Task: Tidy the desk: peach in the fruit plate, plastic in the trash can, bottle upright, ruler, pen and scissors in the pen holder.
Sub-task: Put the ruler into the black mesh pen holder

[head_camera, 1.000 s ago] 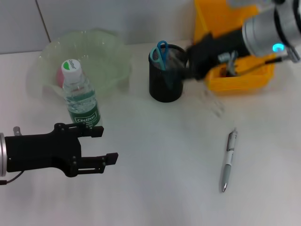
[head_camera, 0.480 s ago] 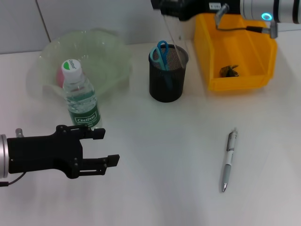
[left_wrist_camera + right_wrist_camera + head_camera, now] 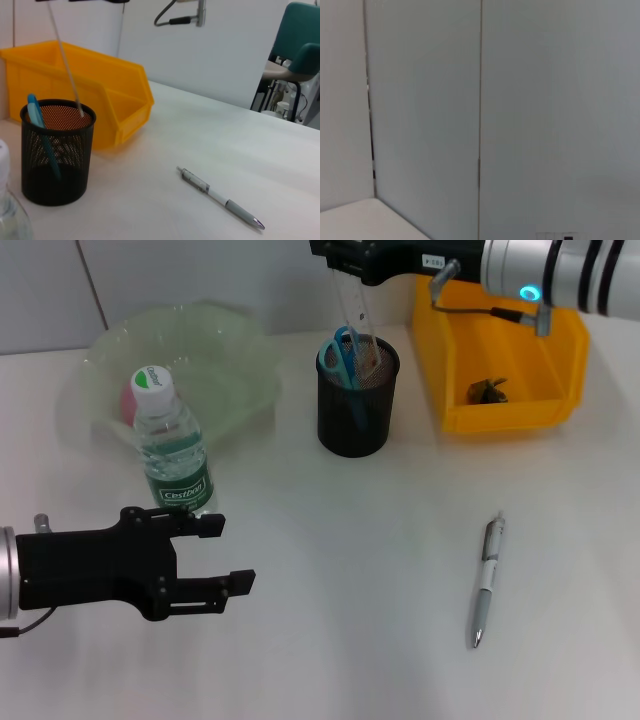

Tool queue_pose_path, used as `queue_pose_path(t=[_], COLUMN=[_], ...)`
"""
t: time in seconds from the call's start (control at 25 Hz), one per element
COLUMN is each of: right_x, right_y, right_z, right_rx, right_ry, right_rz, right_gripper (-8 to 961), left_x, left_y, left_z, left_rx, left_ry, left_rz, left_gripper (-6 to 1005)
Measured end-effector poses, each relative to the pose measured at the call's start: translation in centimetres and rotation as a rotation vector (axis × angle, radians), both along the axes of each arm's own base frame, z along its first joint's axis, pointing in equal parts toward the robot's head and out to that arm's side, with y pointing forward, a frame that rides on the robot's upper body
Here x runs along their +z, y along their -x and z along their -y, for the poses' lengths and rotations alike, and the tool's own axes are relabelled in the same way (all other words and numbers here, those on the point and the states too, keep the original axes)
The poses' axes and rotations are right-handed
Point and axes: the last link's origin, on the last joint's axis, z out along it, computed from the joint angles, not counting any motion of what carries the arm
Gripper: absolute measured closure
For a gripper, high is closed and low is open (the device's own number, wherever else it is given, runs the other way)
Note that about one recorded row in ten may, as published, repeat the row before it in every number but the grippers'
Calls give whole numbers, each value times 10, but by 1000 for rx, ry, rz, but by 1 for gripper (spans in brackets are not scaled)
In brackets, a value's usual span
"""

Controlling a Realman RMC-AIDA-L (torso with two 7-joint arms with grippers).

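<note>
while its tip is cropped, the right end effector holds the ruler.

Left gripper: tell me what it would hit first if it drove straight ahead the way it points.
Nothing near. The left gripper points across bare table; the pen is probably the first thing in line, though height and depth are unclear.

Mesh pen holder: black. Scissors handles: blue. Ruler: clear. Trash bin: yellow. Water bottle: clear, green label, green-white cap. Fruit plate: translucent pale green (pink peach behind bottle). Pen: silver-white. Left gripper, at 8 o'clock: black. Desk: white.
</note>
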Motion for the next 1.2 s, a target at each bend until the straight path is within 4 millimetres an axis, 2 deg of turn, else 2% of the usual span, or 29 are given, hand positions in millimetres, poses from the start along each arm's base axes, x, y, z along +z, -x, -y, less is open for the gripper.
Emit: queue_pose_path(t=[0.48, 0.96, 1.2], right_x=[-23, -36, -42], right_y=[-18, -43, -48], right_z=[-3, 2, 5], right_rx=[16, -15, -30], right_ry=[-36, -61, -45], right_rz=[-50, -51, -48], right_gripper=[486, 469, 460], left_x=[-3, -2, 0], left_y=[2, 4, 5], left_z=[1, 2, 1], left_rx=[16, 19, 18], left_ry=[10, 8, 2], left_rz=[11, 10, 6], left_gripper=[215, 215, 215])
